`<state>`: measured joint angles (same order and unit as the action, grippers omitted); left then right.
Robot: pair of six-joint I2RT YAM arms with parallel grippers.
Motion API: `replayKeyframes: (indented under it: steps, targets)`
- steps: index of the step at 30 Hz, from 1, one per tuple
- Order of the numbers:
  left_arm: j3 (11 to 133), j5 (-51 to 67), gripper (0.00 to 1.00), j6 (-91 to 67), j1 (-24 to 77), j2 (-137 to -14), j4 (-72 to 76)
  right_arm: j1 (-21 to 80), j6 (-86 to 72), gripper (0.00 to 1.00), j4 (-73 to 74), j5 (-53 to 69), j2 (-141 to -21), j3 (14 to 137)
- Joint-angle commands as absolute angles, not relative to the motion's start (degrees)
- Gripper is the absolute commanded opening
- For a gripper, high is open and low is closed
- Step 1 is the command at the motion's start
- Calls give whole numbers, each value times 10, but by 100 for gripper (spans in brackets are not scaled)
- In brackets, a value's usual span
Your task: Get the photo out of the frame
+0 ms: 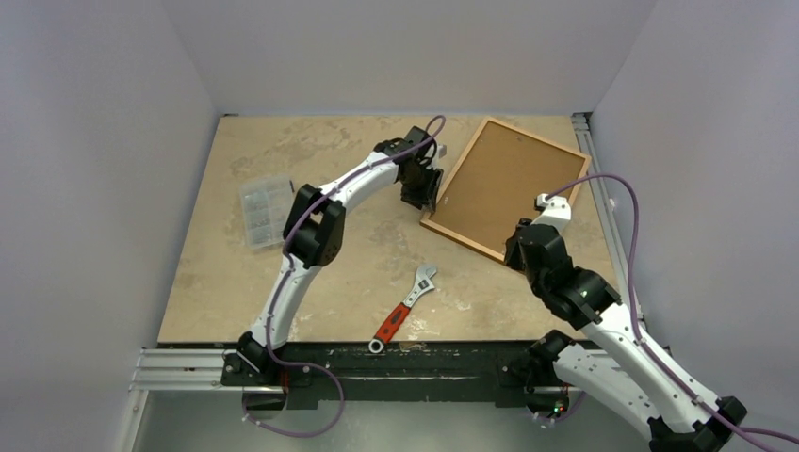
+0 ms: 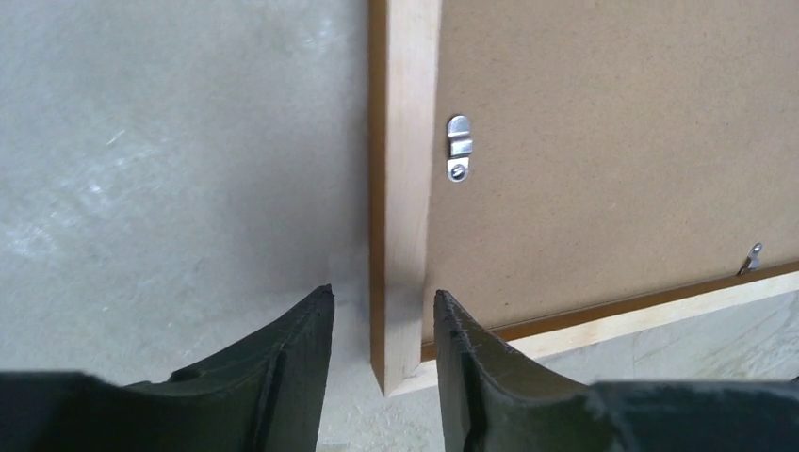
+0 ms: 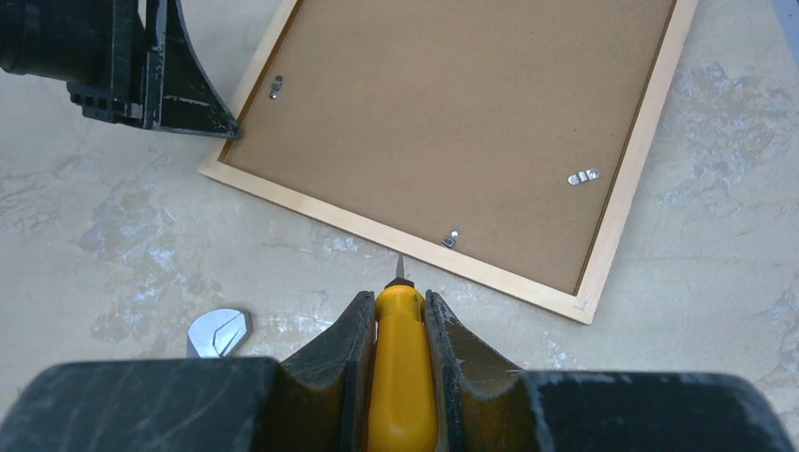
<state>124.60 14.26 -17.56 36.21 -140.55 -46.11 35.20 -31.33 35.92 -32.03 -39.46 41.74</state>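
Since the frame (image 2: 405, 188) lies face down on the surface (image 1: 358, 264), only its backing board (image 3: 452, 113) shows; the photo, presumably beneath, is hidden. At the frame's corner the left pincer (image 2: 383, 297) stands apart, straddling the rail, likely to steady it. Just off the frame's edge, the right pincer (image 3: 398, 298) is clamped on a yellow screwdriver (image 3: 403, 377) aimed at a turn clip (image 3: 452, 238).
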Motion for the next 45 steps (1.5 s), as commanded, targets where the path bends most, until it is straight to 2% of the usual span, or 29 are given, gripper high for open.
replayKeyframes:
  steps: [1, 7, 12, 18, 24, 35, 39, 45]
  targets:
    - [1228, 136, 46, -223, 347, -1336, -459, 351, -314, 0, 335, -329, -396, 427]
    - [1130, 140, 56, -379, 339, -1256, -404, 351, -316, 0, 333, -322, -398, 420]
    - [1000, 161, 66, -560, 341, -1181, -327, 352, -311, 0, 337, -326, -396, 424]
    - [892, 122, 68, -722, 370, -1122, -297, 351, -311, 0, 333, -328, -391, 419]
    - [924, 157, 66, -813, 409, -1174, -296, 351, -314, 0, 325, -326, -391, 411]
    - [953, 110, 55, -943, 463, -1239, -261, 351, -314, 0, 332, -331, -381, 409]
    - [955, 102, 55, -973, 467, -1267, -247, 351, -313, 0, 334, -331, -386, 416]
    - [973, 79, 61, -978, 471, -1300, -250, 351, -316, 0, 335, -329, -372, 407]
